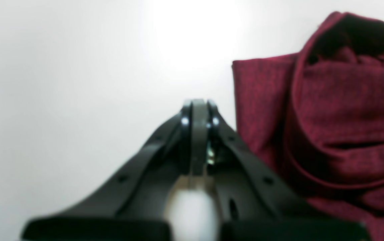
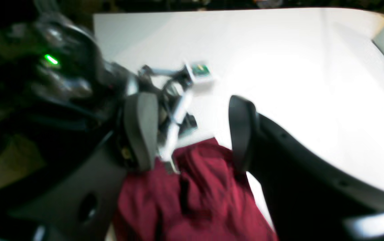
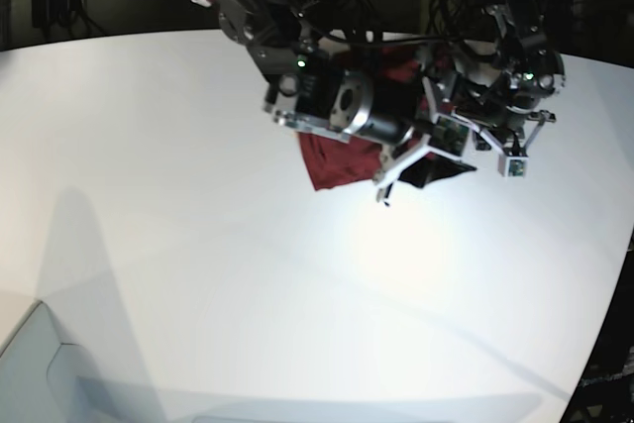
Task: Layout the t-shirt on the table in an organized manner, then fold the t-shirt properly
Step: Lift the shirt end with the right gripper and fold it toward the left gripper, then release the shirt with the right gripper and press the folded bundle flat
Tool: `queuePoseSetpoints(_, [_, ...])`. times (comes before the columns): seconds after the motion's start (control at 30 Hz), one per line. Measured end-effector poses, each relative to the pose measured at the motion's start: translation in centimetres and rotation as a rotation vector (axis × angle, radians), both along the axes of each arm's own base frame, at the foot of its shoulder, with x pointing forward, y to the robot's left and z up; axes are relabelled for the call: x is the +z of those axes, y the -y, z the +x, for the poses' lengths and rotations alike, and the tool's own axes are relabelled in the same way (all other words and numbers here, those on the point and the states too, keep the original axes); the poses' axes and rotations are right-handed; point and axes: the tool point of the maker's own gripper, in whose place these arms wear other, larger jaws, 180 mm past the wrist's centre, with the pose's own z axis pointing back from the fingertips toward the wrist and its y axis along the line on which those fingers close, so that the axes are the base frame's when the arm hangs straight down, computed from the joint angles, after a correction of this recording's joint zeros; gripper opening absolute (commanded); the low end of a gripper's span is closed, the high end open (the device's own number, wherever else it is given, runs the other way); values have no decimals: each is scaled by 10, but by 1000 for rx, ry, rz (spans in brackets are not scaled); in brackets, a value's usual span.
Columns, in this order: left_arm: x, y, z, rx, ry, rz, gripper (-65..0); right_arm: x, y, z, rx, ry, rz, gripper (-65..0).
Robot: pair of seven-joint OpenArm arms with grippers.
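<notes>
The maroon t-shirt [image 3: 332,160] lies bunched on the white table [image 3: 198,245] near its far edge, partly hidden under both arms. In the left wrist view my left gripper [image 1: 198,103] is shut with nothing in it, its tips just left of a folded heap of the t-shirt [image 1: 332,120]. In the right wrist view my right gripper [image 2: 192,134] stands open above the t-shirt [image 2: 195,197], and the cloth hangs free of both fingers [image 2: 141,130]. The table [image 2: 312,83] stretches away behind it.
The two arms crowd together over the shirt: the right arm [image 3: 327,96] on the base view's left, the left arm [image 3: 515,76] on its right. The left arm's housing with a green light [image 2: 51,59] sits close beside my right gripper. Dark clutter lines the table's far edge.
</notes>
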Motion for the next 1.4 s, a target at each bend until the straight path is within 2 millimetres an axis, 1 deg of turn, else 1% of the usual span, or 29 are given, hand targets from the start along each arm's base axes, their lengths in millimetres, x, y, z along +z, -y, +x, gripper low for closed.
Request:
queuePoseSetpoints(0.07, [0,0,-1,0,0,0,-650,-22,20,5,-45,-34,-62,-304])
queuePoseSetpoints(0.17, [0,-4,-1,-3,-2,9,-650,-42,33,7,-74,-75,-102,-303])
queuePoseSetpoints(0.27, [2,-8,-6,-15,-18,28,-650,-54,37,12,-90,-106,-114,-303])
queuePoseSetpoints(0.4, [8,-17,-19,-25,-52,78,-650,-69,34,9,-82,-148,-128,-304])
queuePoseSetpoints(0.5, [10,-21,-21,-27,-67,104,-650,-82,33,9,-76,-181,-147,-305])
queuePoseSetpoints(0.6, [11,-34,-24,9,-68,111,-650,-96,34,12,-72,-208,-171,-305])
queuePoseSetpoints(0.67, [8,-36,-24,14,-60,104,-650,-105,35,11,-70,-229,-191,-306])
queuePoseSetpoints(0.73, [5,-36,-24,15,-63,98,-650,-111,36,10,-70,-243,-203,-306])
queuePoseSetpoints(1.0, [4,-34,-22,15,-52,91,-650,-112,36,10,-69,-245,-201,-307])
queuePoseSetpoints(1.1, [5,-34,-21,15,-52,91,-650,-121,37,7,-66,-271,-213,-310])
queuePoseSetpoints(1.17, [5,-34,-21,16,-52,92,-650,-125,37,5,-65,-282,-219,-340])
queuePoseSetpoints(1.27, [5,-35,-22,16,-52,92,-650,-120,34,7,-63,-267,-187,-421])
queuePoseSetpoints(1.4, [5,-35,-21,17,-49,92,-650,-121,35,7,-63,-270,-193,-523])
